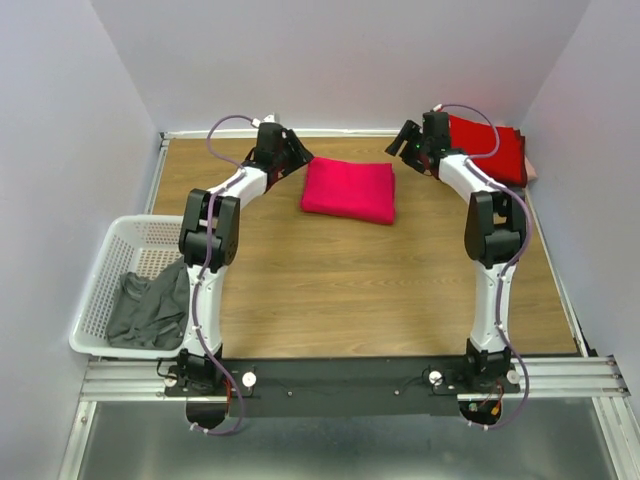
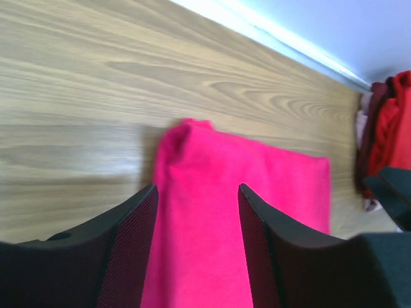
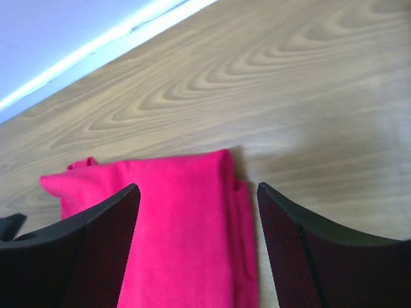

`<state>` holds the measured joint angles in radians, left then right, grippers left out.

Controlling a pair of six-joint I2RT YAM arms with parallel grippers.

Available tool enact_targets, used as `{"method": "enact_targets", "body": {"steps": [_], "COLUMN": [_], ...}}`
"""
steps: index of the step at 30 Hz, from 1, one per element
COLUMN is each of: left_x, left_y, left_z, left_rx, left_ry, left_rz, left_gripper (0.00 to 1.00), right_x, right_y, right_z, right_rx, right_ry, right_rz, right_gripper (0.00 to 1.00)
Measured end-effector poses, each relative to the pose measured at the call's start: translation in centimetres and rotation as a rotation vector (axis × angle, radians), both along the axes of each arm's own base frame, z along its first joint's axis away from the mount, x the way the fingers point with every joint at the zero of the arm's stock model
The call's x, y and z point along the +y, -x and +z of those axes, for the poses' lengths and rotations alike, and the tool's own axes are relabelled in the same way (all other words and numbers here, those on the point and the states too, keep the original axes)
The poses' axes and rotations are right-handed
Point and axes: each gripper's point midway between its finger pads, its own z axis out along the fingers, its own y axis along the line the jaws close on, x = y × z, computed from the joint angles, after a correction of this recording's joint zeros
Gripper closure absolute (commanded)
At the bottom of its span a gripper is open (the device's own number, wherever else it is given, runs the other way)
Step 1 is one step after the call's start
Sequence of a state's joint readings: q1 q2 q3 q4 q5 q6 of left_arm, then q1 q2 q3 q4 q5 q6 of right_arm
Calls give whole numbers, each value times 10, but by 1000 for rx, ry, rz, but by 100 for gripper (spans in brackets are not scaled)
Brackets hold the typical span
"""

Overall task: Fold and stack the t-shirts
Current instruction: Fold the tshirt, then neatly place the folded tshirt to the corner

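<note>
The folded pink t-shirt [image 1: 348,190] lies on the counter [image 1: 330,280] between both tools, long axis left-to-right. The left tool [image 1: 293,152] hovers at its left end, the right tool [image 1: 408,138] off its right end; both stand wide, holding nothing. The red stack [image 1: 492,148] (far right corner) is nearest the right arm.

One folded t-shirt [image 1: 348,190] lies left of the stacked t-shirts [image 1: 492,150].

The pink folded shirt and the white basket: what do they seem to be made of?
The pink folded shirt looks like soft, matte cloth: its folded edges are rounded and slightly fuzzy. The white basket is probably smooth moulded plastic: stiff walls with a regular lattice of holes.
</note>
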<state>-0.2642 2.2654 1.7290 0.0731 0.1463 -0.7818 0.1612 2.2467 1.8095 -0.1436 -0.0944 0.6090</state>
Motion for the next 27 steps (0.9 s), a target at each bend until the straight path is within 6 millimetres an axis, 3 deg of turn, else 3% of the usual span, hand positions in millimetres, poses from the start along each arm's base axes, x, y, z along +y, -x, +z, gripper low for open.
{"method": "enact_targets", "body": {"steps": [3,7,9,10,13,18,21,24,27], "left_x": [19,35,36,32,11,-43,-59,-53,-47], "left_y": [-5,-6,-3,0,11,47,73,97,111], "left_z": [0,27,41,47,54,20,-15,-54,-74], "left_rx": [7,-20,-32,-40,-45,35,112,208,254], "left_ry": [-15,-39,-56,-69,-111,-195,-245,-299,-310], "left_rz": [5,37,56,63,67,10,-22,-19,3], "left_gripper": [41,61,71,75,84,88,90,93,93], "right_x": [-13,-16,-14,-12,3,33,49,50,42], "right_y": [2,15,31,40,67,105,130,144,150], "right_z": [-6,8,12,13,4,-32,-56,-73,-73], "right_rx": [31,27,40,48,86,178,237,266,261], "right_ry": [14,16,18,21,36,73,99,111,121], "right_rz": [-15,-17,-12,-8,18,82,121,119,97], "right_gripper": [21,32,35,42,44,48,48,49,49]}}
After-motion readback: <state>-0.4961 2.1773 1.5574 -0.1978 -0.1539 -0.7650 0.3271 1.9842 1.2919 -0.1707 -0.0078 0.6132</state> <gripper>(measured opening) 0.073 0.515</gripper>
